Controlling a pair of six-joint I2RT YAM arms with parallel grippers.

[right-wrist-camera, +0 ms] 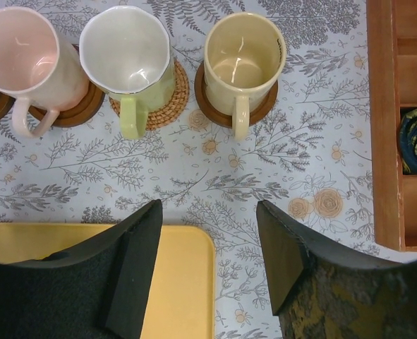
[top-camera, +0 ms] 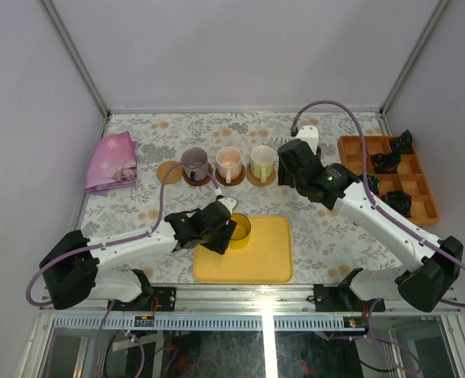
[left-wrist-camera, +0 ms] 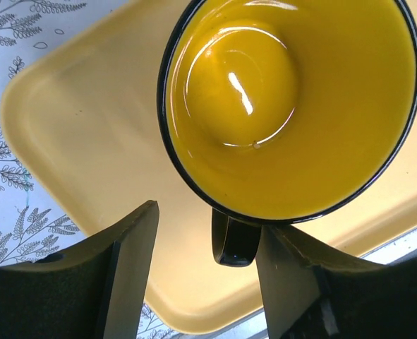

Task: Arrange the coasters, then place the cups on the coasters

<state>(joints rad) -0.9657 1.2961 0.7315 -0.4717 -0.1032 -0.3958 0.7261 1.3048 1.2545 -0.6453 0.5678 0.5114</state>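
A yellow cup [top-camera: 241, 228] [left-wrist-camera: 293, 106] stands on the yellow tray [top-camera: 263, 256]. My left gripper [top-camera: 223, 228] [left-wrist-camera: 208, 240] is open around the cup's dark handle [left-wrist-camera: 234, 240]. The handle lies against the right finger, with a gap to the left finger. A purple-grey cup [top-camera: 193, 163], a pink cup [top-camera: 229, 163] [right-wrist-camera: 21, 53] and a white cup with a green handle [top-camera: 262, 161] [right-wrist-camera: 127, 53] stand on coasters in a row. A cream cup [right-wrist-camera: 243, 53] sits on a coaster [right-wrist-camera: 261, 109] at the row's right end. One bare coaster [top-camera: 169, 172] lies at the left end. My right gripper [top-camera: 299, 165] [right-wrist-camera: 208, 247] hangs open and holds nothing.
An orange compartment box [top-camera: 389, 177] [right-wrist-camera: 399, 127] with dark cloths stands at the right. A folded pink cloth [top-camera: 112, 161] lies at the far left. The tray's corner [right-wrist-camera: 187, 282] lies under my right gripper.
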